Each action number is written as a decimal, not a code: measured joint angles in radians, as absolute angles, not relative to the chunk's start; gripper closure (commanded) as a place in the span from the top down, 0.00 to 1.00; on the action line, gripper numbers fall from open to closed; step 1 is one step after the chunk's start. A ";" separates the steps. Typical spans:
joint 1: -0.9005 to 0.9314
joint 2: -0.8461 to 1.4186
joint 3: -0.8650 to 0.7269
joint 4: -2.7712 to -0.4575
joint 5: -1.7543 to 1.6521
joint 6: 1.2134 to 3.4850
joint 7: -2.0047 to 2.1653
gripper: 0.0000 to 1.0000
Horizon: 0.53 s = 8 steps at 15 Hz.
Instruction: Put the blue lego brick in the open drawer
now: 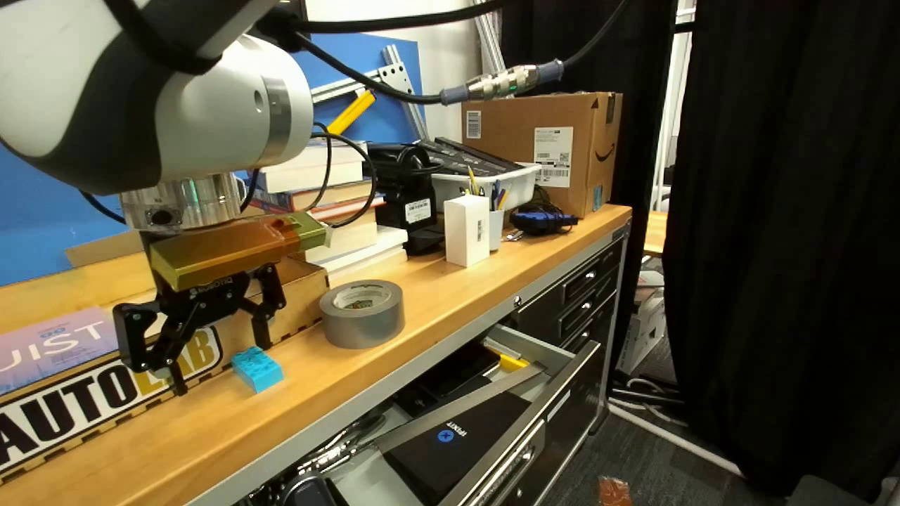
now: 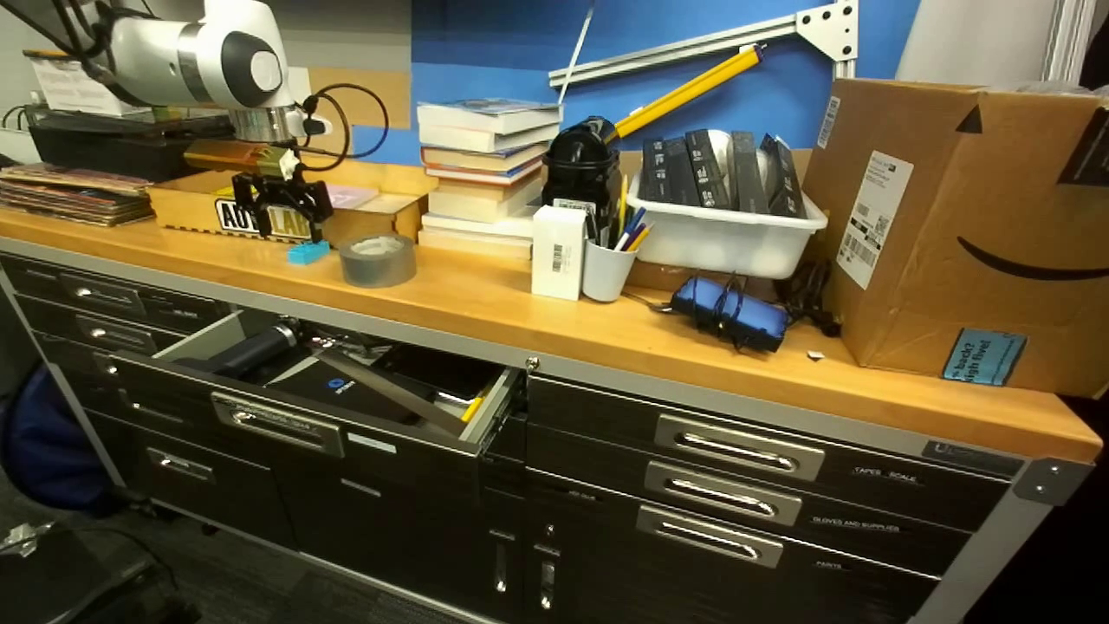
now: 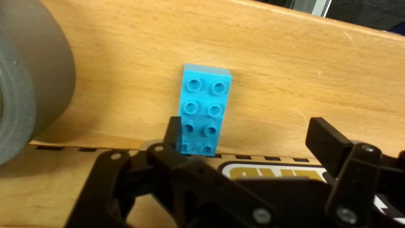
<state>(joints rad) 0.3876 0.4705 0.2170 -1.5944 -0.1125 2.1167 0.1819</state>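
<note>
The blue lego brick [image 1: 258,369] lies flat, studs up, on the wooden worktop; it shows in both exterior views [image 2: 308,252]. My gripper [image 1: 220,364] is open and empty, pointing down beside the brick, also in an exterior view [image 2: 290,232]. In the wrist view the brick [image 3: 205,107] lies ahead of the open gripper [image 3: 246,129], nearer the left finger, which covers part of its lower left edge. Whether that finger touches the brick I cannot tell. The open drawer [image 1: 538,414] is pulled out below the worktop edge, also in an exterior view [image 2: 416,451].
A grey tape roll [image 1: 362,314] stands close to the brick. A wooden AUTOLAB box [image 2: 186,204] is right behind the brick. Books [image 2: 489,178], a white box [image 2: 557,251] and a pen cup [image 2: 606,270] stand farther along. The drawer holds a black iFixit case [image 1: 457,436] and tools.
</note>
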 measured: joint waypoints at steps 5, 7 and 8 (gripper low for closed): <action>0.387 0.472 0.201 -1.586 -0.112 2.099 0.185 0.73; 0.387 0.478 0.191 -1.586 -0.113 2.084 0.185 0.68; 0.386 0.481 0.186 -1.586 -0.113 2.079 0.185 0.60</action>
